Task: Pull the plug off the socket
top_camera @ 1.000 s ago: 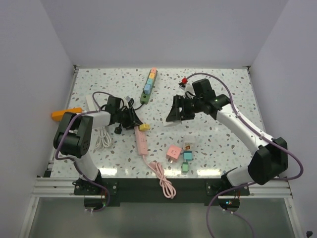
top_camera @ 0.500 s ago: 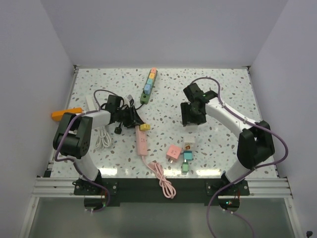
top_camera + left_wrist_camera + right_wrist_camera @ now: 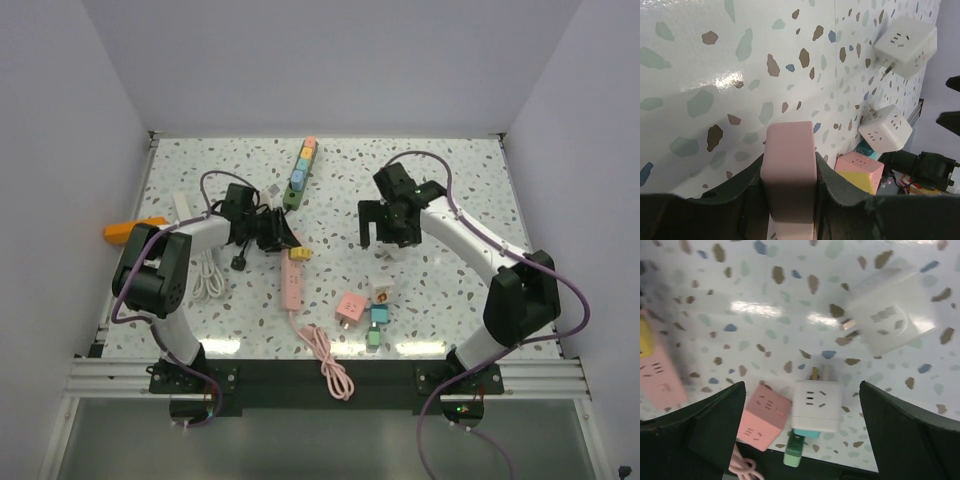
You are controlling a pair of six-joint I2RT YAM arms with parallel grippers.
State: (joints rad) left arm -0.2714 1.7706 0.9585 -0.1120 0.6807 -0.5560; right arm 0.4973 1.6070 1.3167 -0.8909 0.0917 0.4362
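My left gripper [image 3: 790, 170] is clenched on the pink power strip [image 3: 291, 287]. Its two fingers press the strip's sides at the end farthest from me, and the wrist view shows that end poking out just past the fingertips. The yellow plug [image 3: 297, 256] sits at that same far end, touching the strip right beside the gripper. From these views I cannot tell how deeply it is seated. The strip is held up off the speckled table [image 3: 450, 180] at its far end, and from its near end a pink cable [image 3: 330, 362] loops towards me.

My right gripper [image 3: 383, 236] hangs well to the right of the strip with its fingers spread wide and nothing between them. Below it, right of the strip, a white cube adaptor [image 3: 816, 405] touches a teal block [image 3: 805, 433]. A pink cube [image 3: 763, 417] lies between that pair and the strip. A second white cube [image 3: 890, 315] lies farther from the strip, and it is blurred.
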